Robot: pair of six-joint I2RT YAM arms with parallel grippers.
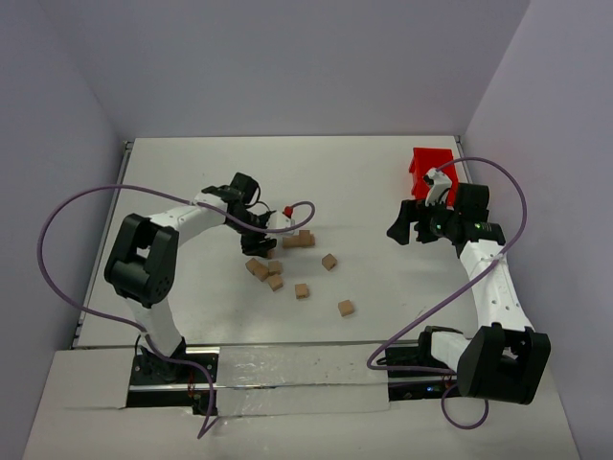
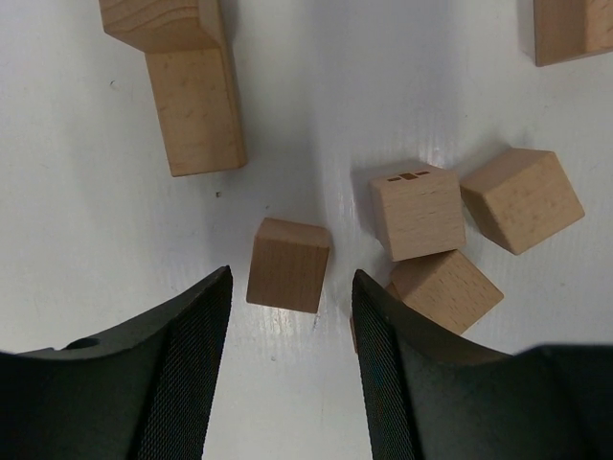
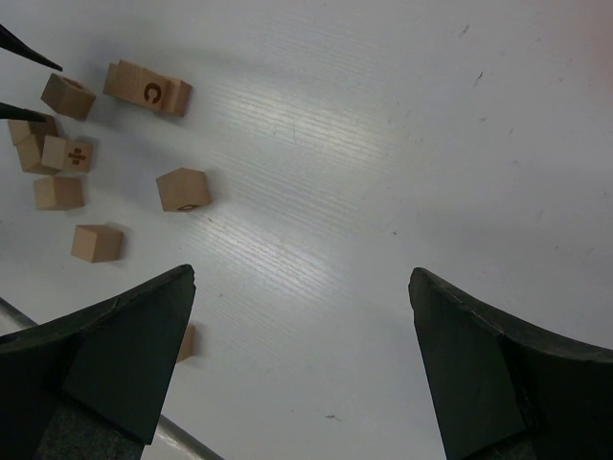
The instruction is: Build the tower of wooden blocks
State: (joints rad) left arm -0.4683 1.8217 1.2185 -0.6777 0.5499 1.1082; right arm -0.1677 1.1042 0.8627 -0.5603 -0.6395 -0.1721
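About ten wood blocks in all: one between the fingers of the left pincer, the others just past it. One red bin near the right pincer. Two purple cables too.

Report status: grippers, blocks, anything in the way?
Left gripper open, straddling one block. Right gripper open, empty. Tower barely started. Neighbouring blocks crowd the target on one side.

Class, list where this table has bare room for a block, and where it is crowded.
Free: the far strip left of the red bin; the stretch between the outlying blocks and right gripper. Crowded: around the left gripper.
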